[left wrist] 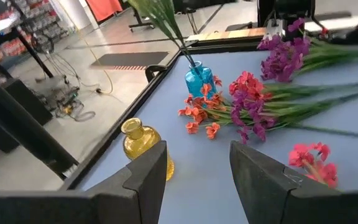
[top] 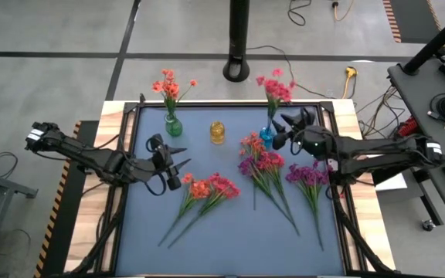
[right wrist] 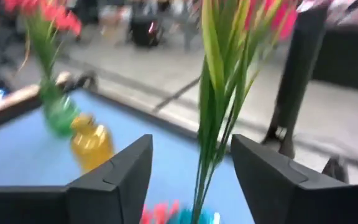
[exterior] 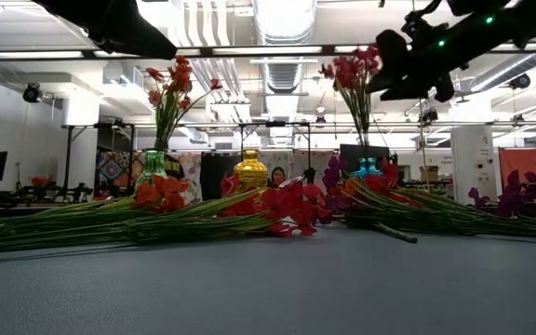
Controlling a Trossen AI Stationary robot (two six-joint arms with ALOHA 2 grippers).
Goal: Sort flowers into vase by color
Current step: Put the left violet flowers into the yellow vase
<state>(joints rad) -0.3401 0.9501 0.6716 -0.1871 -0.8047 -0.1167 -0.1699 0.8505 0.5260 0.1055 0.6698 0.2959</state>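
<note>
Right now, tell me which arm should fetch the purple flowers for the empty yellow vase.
Probably the right. The right gripper, open by the blue vase, is nearer the purple flowers. The left gripper hovers by the orange-red flowers, farther off. The yellow vase stands between both.

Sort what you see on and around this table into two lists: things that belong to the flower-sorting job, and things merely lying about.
Belongs to the job:
- green vase holding orange-red flowers
- blue vase holding pink-red flowers
- yellow vase, empty
- loose flowers on the mat
- left gripper, right gripper

Lying about:
- cables on the floor
- black post
</note>
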